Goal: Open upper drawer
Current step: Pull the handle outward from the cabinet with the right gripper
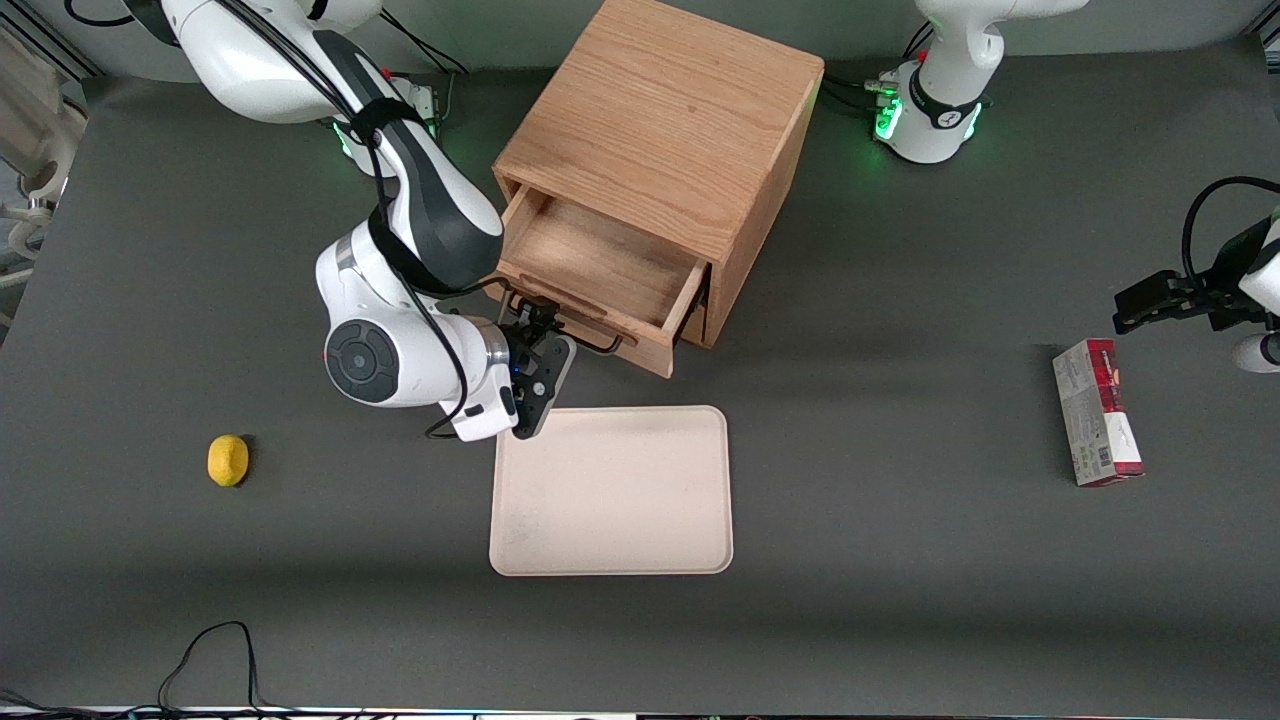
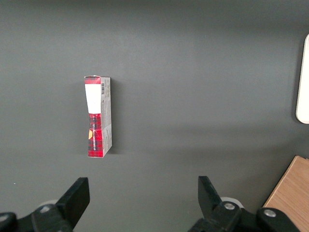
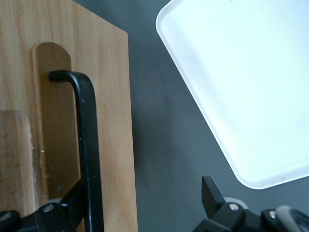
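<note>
The front view looks steeply down from high over the whole desk. The right wrist camera sits close against the upper drawer, facing its black handle, with the pincer open. Both views share the cream tray. The left wrist camera looks down on a red carton.

The working arm is built of glossy white rounded shells with a black band wrapping its forearm segment. Thin black cables run along the links and loop down past the wrist. A dark grey round cap with concentric rings closes the side of the large white wrist joint. The small black two-finger gripper hangs from a white flange with a silver ring. Green light glows at the arm's base.
</note>
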Robot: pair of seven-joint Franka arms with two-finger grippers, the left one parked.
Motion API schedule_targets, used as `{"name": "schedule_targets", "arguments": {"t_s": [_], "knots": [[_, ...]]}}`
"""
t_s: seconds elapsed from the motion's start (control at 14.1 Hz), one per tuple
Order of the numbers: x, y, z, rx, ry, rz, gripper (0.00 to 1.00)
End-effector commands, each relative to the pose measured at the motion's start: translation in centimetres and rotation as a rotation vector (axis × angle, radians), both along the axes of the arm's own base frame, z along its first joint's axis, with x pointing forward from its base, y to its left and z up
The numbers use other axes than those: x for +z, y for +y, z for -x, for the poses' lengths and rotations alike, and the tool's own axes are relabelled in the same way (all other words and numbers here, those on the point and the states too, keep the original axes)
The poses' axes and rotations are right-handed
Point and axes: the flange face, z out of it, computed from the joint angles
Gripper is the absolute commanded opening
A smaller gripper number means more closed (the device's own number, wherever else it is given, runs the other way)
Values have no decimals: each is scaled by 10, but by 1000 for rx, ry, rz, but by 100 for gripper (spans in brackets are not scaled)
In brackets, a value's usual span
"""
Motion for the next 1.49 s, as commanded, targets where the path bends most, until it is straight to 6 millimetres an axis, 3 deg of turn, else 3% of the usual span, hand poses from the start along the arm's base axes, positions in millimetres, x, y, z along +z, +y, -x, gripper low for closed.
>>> {"name": "schedule_targets", "arguments": {"t_s": [0.0,0.71,1.42], "knots": [[1,0,-13,4,-11,-27,100],[4,-12,-39,-29,-44,-48,100],[14,-37,-63,-75,-78,-62,100]]}}
